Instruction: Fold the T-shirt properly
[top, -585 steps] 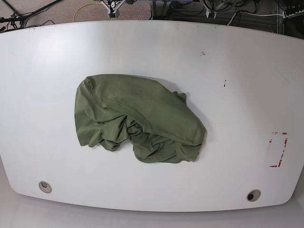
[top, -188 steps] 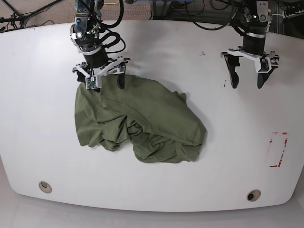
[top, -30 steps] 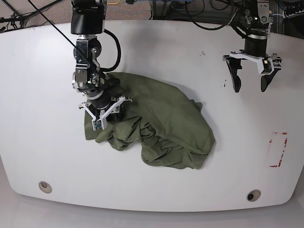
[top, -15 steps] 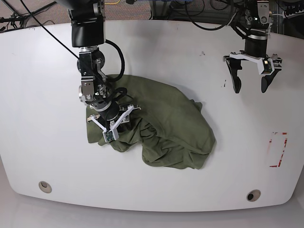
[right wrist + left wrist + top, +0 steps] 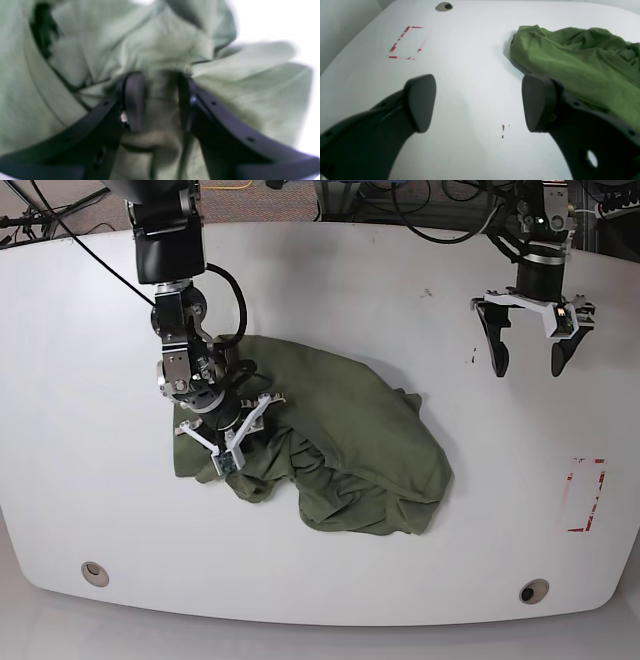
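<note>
We have the shirt [image 5: 330, 450] in a crumpled heap near the middle of the table [image 5: 90, 380], and our right claw [image 5: 229, 435] is down in the heap's near-left part with its jaws parted and no cloth clamped between them; the right wrist view, though blurred, shows a gap between the two pads, with the cloth beneath. Our left claw [image 5: 529, 340] hangs well apart from the heap, over bare table, its jaws spread wide with nothing between them; from its own camera the shirt's nearest edge [image 5: 527, 40] lies ahead and to one side of the open fingers [image 5: 420, 100]. We judge the cloth to be light, limp and wrinkly, so it should drape and drag rather than hold any shape, and a pinch on one layer may pull hidden layers along. We cannot tell which part of the shirt the right claw is at. For spreading it flat we would look for a hem, shoulder seam or sleeve edge, where the fabric is doubled and should slip less.
</note>
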`<move>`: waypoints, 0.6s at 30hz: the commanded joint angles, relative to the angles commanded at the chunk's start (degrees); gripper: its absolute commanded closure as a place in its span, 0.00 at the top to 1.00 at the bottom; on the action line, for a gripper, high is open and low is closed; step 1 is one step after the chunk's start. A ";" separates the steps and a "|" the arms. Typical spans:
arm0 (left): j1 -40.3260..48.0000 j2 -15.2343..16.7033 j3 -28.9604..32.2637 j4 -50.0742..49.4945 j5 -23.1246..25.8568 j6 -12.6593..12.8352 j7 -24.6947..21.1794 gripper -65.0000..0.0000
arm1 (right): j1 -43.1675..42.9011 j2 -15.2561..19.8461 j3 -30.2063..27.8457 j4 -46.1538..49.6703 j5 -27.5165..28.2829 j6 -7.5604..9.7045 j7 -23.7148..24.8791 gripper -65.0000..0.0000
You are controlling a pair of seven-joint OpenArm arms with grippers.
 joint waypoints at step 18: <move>-0.17 1.30 -0.03 -0.26 0.10 0.08 -0.49 0.77 | -0.26 1.06 2.78 3.65 -0.23 0.31 -0.87 0.33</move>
